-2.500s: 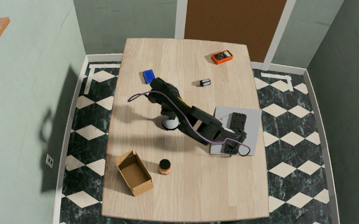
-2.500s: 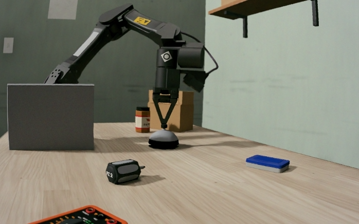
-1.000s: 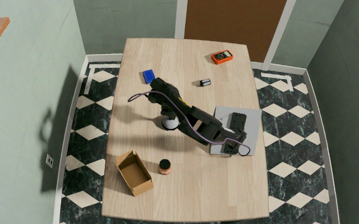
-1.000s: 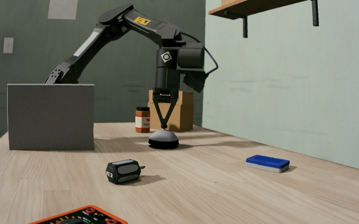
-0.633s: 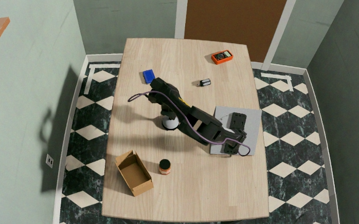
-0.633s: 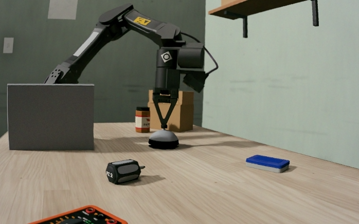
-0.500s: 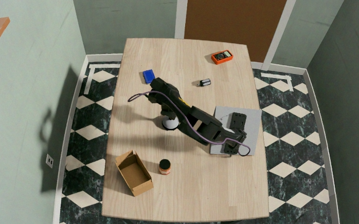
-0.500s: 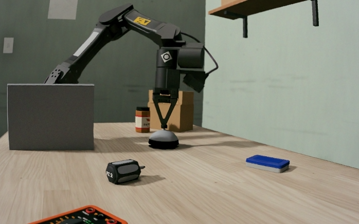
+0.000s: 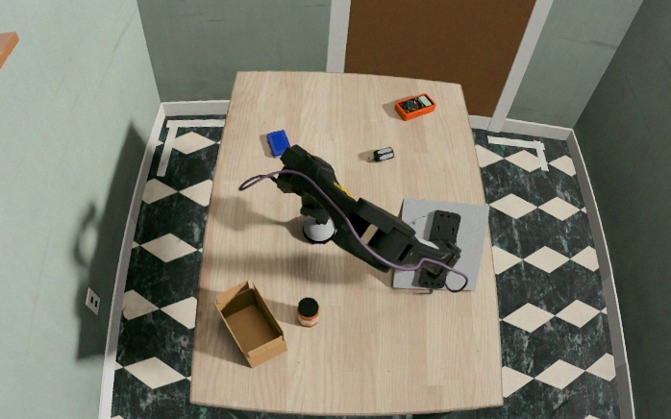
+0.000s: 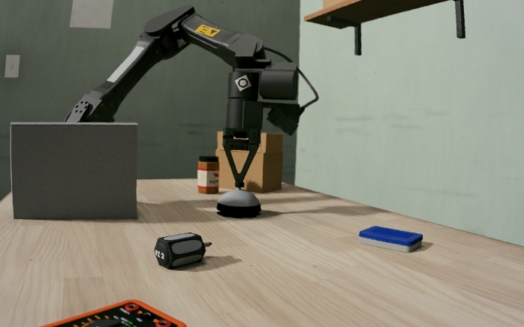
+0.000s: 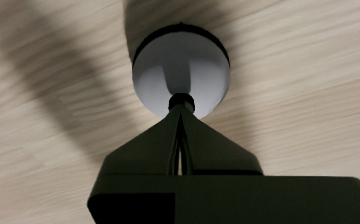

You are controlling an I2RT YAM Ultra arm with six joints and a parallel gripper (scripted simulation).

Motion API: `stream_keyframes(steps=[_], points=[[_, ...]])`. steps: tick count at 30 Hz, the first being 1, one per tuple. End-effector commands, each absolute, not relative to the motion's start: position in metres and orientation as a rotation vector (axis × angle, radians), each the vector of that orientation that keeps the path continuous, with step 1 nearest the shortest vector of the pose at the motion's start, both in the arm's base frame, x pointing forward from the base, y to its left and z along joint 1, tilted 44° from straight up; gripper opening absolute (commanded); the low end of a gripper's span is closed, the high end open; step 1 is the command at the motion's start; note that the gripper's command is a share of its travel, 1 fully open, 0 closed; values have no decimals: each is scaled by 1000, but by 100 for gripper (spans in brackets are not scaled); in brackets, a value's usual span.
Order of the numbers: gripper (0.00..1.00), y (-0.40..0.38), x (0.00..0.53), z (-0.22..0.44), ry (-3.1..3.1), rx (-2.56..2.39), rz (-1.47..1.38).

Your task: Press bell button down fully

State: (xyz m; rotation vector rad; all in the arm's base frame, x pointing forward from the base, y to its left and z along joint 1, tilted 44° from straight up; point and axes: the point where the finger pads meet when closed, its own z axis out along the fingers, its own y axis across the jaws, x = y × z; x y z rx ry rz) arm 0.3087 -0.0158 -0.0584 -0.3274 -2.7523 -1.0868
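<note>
Biggest thing first: the wooden counter (image 10: 337, 276) carries everything, and my arm (image 10: 215, 36) arches up from its gray base plate (image 9: 476, 218), elbow high, wrist turned so the claw (image 10: 239, 183) points straight down.

The cardboard box (image 10: 270, 162) and the peanut butter jar (image 10: 208, 174) sit behind the claw in the exterior view. The multimeter (image 9: 414, 106), the blue eraser (image 10: 389, 238) and a stubby screwdriver handle (image 10: 179, 250) lie well apart from it, none of them in my way.

The desk bell (image 10: 239, 202) is directly under the claw, dome on a dark base ring. It looks like stiff, smooth metal, probably slippery, so I'm not grabbing it at all. The only place to touch is the little black button (image 11: 181, 101) on top of the dome.

The claw's fingers are pressed together with nothing between them, making one blunt point, and on the wrist cam that point sits right on the button. I can't tell how far down the button is. My guess is the bell is light enough to skid if I push off-center, so I want the force straight down, then a clean lift off.
</note>
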Motion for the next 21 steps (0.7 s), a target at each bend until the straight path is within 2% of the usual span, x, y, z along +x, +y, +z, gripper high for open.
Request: stream_keyframes(steps=[1,21], points=[[0,-13,310,-65,-2750,-335,-1100],[0,-49,320,-26,-2803,-325,-1076]])
